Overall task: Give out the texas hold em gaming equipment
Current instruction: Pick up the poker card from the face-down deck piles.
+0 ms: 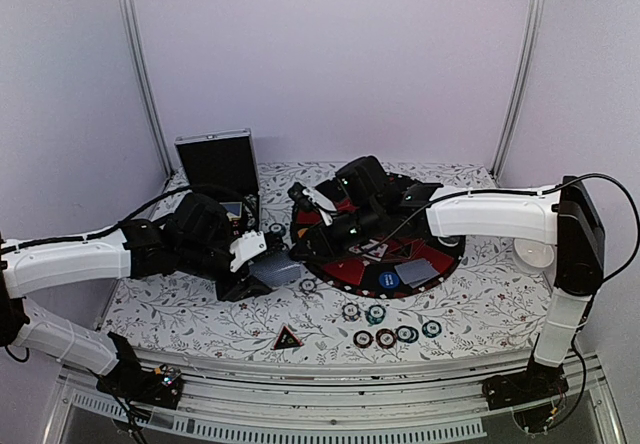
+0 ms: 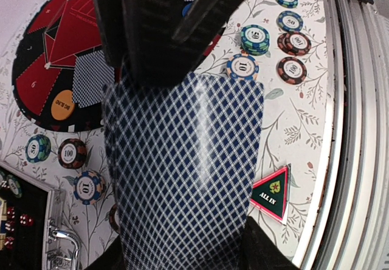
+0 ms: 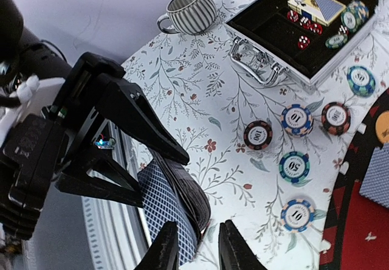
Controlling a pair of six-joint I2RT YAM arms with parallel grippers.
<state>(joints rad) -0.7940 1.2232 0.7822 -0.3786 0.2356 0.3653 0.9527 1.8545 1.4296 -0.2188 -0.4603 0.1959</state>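
A deck of blue-and-white diamond-backed playing cards (image 2: 188, 173) fills the middle of the left wrist view, held above the table. The left gripper (image 3: 159, 179) is clamped on it, one black finger on each side. At the bottom of the right wrist view the right gripper (image 3: 197, 249) straddles the deck's lower edge. Its fingers stand narrowly apart and a strip of cloth shows beside one of them, so I cannot tell whether it grips anything.

Right of the deck in the left wrist view lies a red-edged black triangle marked ALL IN (image 2: 272, 194). Above the deck are a blue-and-white striped chip (image 2: 242, 67), a teal chip stack (image 2: 254, 39) and brown chips (image 2: 292, 69). On the round red-and-black mat (image 2: 36, 81), upper left, sit an orange round button (image 2: 62, 104) and a face-down card (image 2: 91, 78). The open silver-edged black case (image 3: 267, 69) is at the upper right of the right wrist view, with a striped cup (image 3: 191, 10) to its left.
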